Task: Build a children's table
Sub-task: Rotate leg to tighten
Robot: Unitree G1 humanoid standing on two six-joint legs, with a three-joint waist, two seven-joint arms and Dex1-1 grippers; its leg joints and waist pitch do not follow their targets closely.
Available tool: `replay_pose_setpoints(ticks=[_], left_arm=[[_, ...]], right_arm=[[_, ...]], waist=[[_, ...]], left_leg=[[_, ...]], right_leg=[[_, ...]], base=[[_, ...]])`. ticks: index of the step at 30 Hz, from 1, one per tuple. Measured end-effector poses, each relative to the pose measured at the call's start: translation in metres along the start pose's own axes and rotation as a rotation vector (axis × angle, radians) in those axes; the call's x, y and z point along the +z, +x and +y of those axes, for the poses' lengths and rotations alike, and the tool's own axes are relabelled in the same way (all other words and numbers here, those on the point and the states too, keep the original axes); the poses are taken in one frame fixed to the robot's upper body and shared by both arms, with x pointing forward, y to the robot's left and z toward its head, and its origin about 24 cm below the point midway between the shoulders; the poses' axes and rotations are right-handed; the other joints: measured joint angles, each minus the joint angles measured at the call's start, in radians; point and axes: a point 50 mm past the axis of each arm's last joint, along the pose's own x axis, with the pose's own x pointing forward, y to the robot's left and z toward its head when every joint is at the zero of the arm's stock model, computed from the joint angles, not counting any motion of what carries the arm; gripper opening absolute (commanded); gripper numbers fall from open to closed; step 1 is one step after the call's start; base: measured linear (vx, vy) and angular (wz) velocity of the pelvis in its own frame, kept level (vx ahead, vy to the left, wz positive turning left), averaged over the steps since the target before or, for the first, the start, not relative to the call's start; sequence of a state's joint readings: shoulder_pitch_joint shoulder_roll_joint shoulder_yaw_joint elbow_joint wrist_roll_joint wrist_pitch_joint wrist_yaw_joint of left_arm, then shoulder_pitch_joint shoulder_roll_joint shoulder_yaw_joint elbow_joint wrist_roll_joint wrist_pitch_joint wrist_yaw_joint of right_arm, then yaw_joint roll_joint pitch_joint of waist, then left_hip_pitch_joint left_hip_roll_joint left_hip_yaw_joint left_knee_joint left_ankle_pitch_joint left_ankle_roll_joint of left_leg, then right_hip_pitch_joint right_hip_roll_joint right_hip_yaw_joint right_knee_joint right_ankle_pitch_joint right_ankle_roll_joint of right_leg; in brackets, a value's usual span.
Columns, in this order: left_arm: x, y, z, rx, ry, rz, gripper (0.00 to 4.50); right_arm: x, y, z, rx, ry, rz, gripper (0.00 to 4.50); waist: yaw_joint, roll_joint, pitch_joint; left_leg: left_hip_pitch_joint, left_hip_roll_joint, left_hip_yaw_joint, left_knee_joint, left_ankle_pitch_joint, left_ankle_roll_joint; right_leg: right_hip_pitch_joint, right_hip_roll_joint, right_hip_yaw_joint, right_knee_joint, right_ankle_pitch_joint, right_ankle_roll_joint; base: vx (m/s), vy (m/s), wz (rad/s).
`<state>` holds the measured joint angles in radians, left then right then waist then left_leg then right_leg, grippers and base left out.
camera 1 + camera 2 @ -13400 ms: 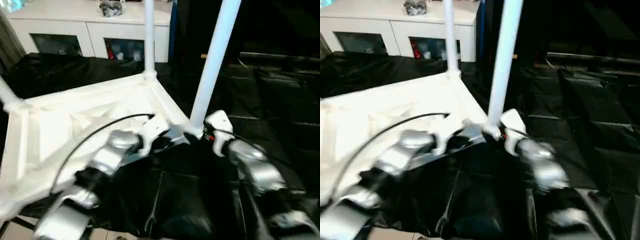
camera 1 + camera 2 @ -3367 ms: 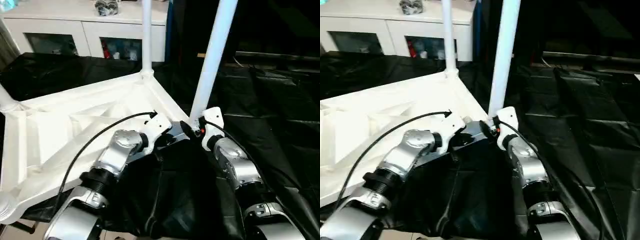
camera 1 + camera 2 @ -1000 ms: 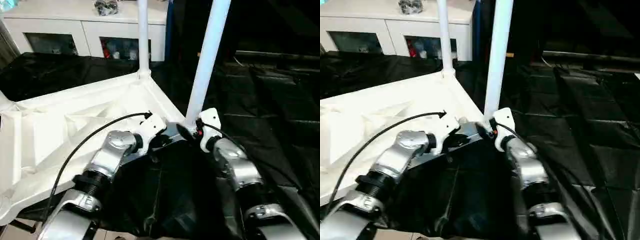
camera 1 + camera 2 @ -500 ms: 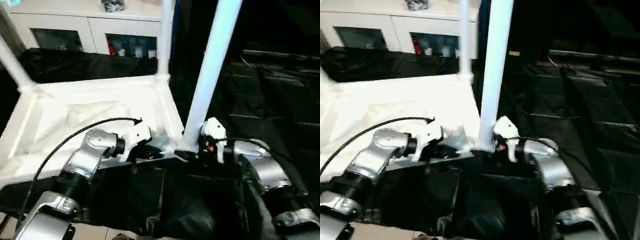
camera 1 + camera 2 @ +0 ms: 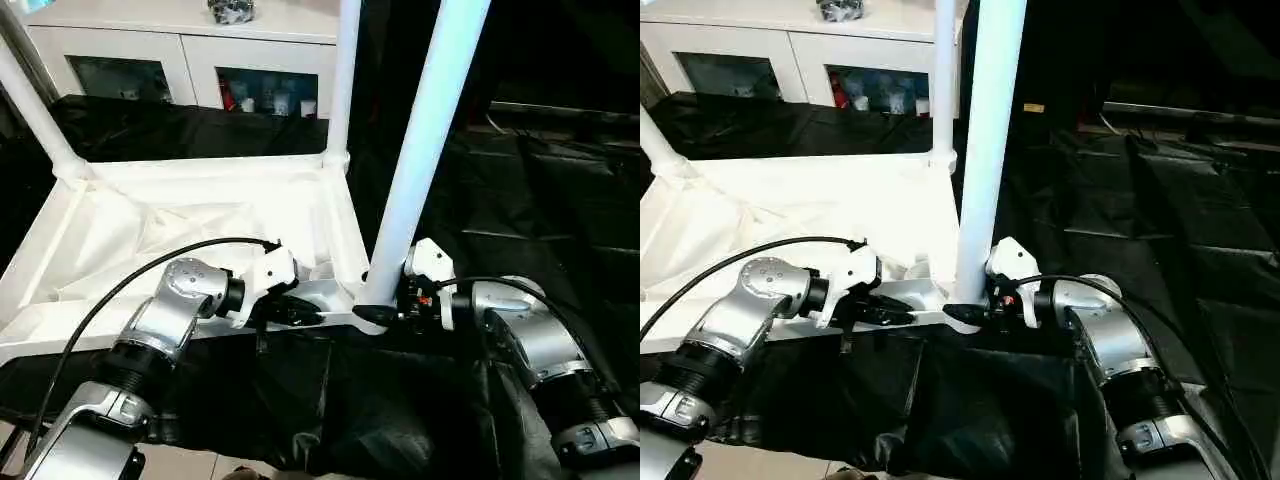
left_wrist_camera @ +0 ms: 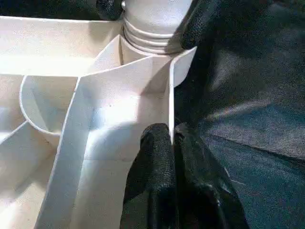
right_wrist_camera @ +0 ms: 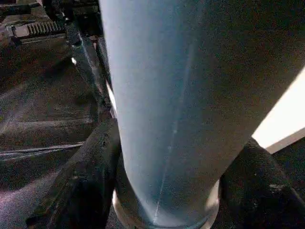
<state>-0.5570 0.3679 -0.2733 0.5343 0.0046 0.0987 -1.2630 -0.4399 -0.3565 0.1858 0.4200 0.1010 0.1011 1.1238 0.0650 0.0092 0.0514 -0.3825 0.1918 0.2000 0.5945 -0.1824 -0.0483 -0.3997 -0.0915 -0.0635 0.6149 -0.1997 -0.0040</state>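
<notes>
On the black-covered work table (image 5: pixel 560 210) the white tabletop (image 5: pixel 190 225) lies upside down, its ribbed underside facing up, with legs rising from its corners. Nearest me is the near-right leg (image 5: pixel 425 150), a tall white tube standing a little tilted in its corner socket (image 6: pixel 152 24). Another leg (image 5: pixel 345 80) stands at the far right corner and a third leg (image 5: pixel 30 105) leans up from the far left one.

From the left, the left gripper (image 6: pixel 172 157) has its two black fingers pinched shut on the thin near wall of the tabletop, right beside that near-right socket. From the right, the right gripper (image 5: pixel 375 312) sits at the flared base of the near-right leg, one black finger (image 7: pixel 83 176) on either side of the tube; its jaws stand apart around the leg, but whether the pads actually press the plastic I can't make out.

A black cable (image 5: pixel 130 285) loops over the silver left forearm and crosses in front of the tabletop. Behind the work table a white cabinet (image 5: pixel 180 50) with glass-fronted doors stands against the back, with a small dark object (image 5: pixel 232 10) on top. Crumpled black cloth hangs over the near edge below both arms.
</notes>
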Motion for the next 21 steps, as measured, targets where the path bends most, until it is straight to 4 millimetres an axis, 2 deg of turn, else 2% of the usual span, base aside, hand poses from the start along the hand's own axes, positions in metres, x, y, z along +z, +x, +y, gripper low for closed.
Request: replay_pose_setpoints(ticks=[4,7,14,19,20,21], left_arm=[[0.001,0.005,0.001,0.033,-0.005,-0.002,0.0],[0.003,0.012,0.005,0.102,-0.021,-0.006,0.0],[0.01,0.035,0.013,0.309,-0.101,0.003,0.0],[0.012,0.04,0.013,0.35,-0.126,0.005,0.0],[0.013,0.041,0.013,0.351,-0.126,0.005,0.0],[0.013,0.041,0.013,0.351,-0.125,0.005,0.0]], right_arm=[[-0.002,0.002,0.0,-0.058,0.03,-0.026,2.57],[-0.005,0.007,-0.005,-0.17,0.064,-0.043,2.54],[-0.007,0.035,-0.019,-0.553,0.208,-0.085,2.52],[-0.005,0.044,-0.022,-0.638,0.236,-0.087,2.52],[-0.005,0.044,-0.022,-0.644,0.234,-0.089,3.08],[-0.005,0.044,-0.022,-0.646,0.24,-0.094,3.08]], waist=[[0.002,-0.002,-0.001],[0.0,-0.004,-0.001],[-0.022,-0.008,-0.001],[-0.03,-0.008,-0.001],[-0.03,-0.008,-0.001],[-0.03,-0.007,-0.001]], left_leg=[[0.001,0.0,0.0,0.001,0.0,0.0],[0.002,0.0,0.0,0.001,0.0,0.0],[0.015,-0.001,0.0,0.001,0.0,0.0],[0.017,-0.002,0.0,0.001,0.0,0.0],[0.016,-0.002,-0.001,0.001,0.0,0.0],[0.016,-0.002,-0.001,0.001,0.0,0.0]], right_leg=[[0.001,0.0,0.0,0.0,0.0,0.0],[0.003,-0.001,0.0,0.001,0.002,-0.002],[0.013,-0.001,0.001,-0.004,-0.001,0.003],[0.015,-0.001,0.001,-0.006,-0.001,0.003],[0.015,-0.001,0.001,-0.006,-0.001,0.003],[0.015,-0.001,0.001,-0.006,-0.001,0.003]], base=[[0.0,0.0,0.0],[0.0,0.0,0.0],[0.0,0.0,0.0],[0.0,0.0,0.0],[0.0,0.0,0.0],[0.0,0.0,0.0]])
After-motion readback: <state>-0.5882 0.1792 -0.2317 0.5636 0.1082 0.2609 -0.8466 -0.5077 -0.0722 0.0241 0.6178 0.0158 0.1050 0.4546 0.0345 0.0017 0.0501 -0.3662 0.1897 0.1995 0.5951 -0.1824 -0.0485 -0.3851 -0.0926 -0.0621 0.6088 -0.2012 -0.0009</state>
